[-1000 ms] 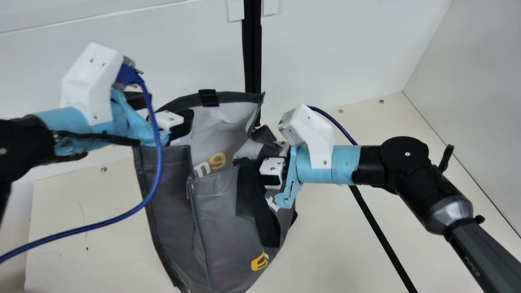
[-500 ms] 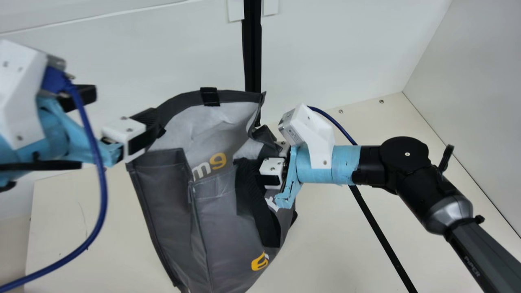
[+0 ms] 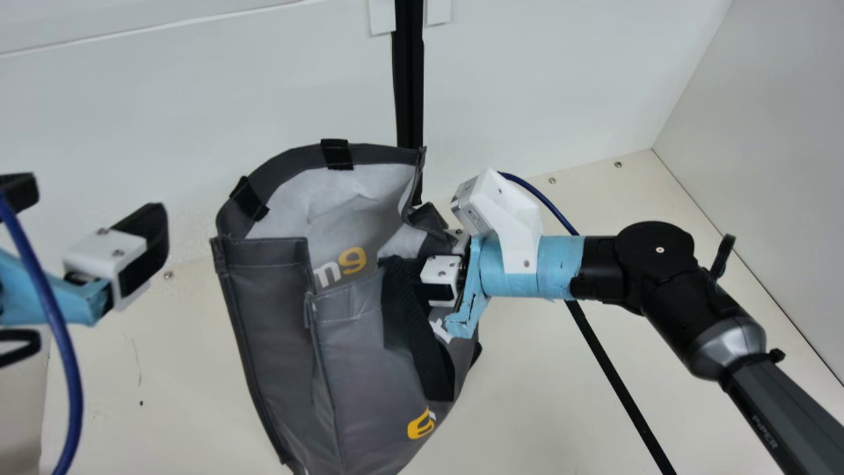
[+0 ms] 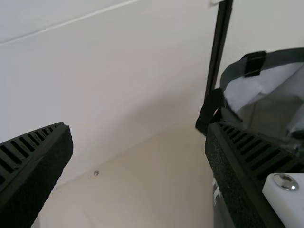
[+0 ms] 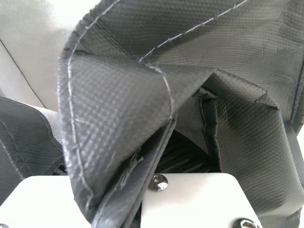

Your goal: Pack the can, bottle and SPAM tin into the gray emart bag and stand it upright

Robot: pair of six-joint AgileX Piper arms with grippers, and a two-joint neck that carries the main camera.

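Note:
The gray emart bag (image 3: 356,343) stands tilted with its mouth open, its pale lining (image 3: 356,198) visible at the top. Off to the bag's left is my left gripper (image 3: 92,211), open and apart from it. My right gripper (image 3: 443,267) is closed on the bag's right side, beside the black handle strap (image 3: 419,323). In the left wrist view, my left gripper (image 4: 137,130) has nothing between its fingers, and the bag's rim (image 4: 280,58) lies beyond one finger. In the right wrist view, folded bag cloth (image 5: 114,104) runs between the fingers of my right gripper (image 5: 142,168), partly hiding them.
A black vertical post (image 3: 409,79) stands against the white back wall (image 3: 198,99), right behind the bag. A blue cable (image 3: 62,356) hangs from the left arm. The pale table (image 3: 547,396) extends to both sides of the bag.
My left gripper has moved left, off the bag's left rim and clear of it. That rim has shifted slightly and its black tab is now uncovered. My right arm has kept still.

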